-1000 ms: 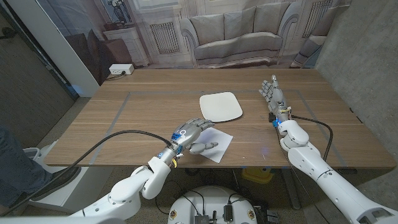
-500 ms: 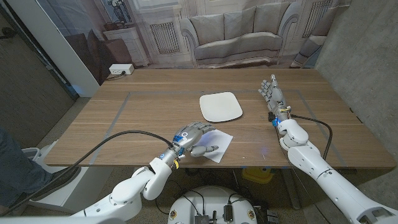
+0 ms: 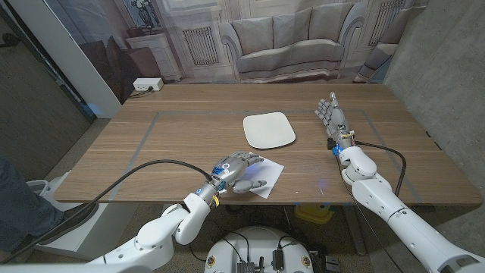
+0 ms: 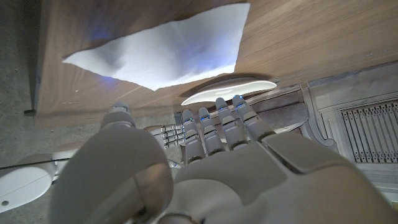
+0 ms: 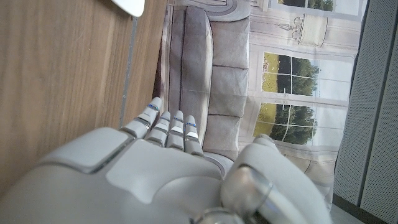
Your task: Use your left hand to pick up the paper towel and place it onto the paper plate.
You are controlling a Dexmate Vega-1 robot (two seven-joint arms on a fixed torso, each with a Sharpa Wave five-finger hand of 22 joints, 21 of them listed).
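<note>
White paper towel (image 3: 261, 175) lies under the left hand's (image 3: 236, 171) fingers.

The table (image 3: 189, 129) is brown wood with a fine straight grain, and a thin grey line traces a rectangle on its top. The plate (image 3: 268, 130), far of centre, is plain white. The towel (image 3: 267, 176), at the near edge, is white too, with a bluish tint in the left wrist view. The left hand (image 3: 236, 168) is pale grey with blue marks on its back; the right hand (image 3: 331, 114) is light grey. Black cables (image 3: 129, 178) run along both arms.
</note>
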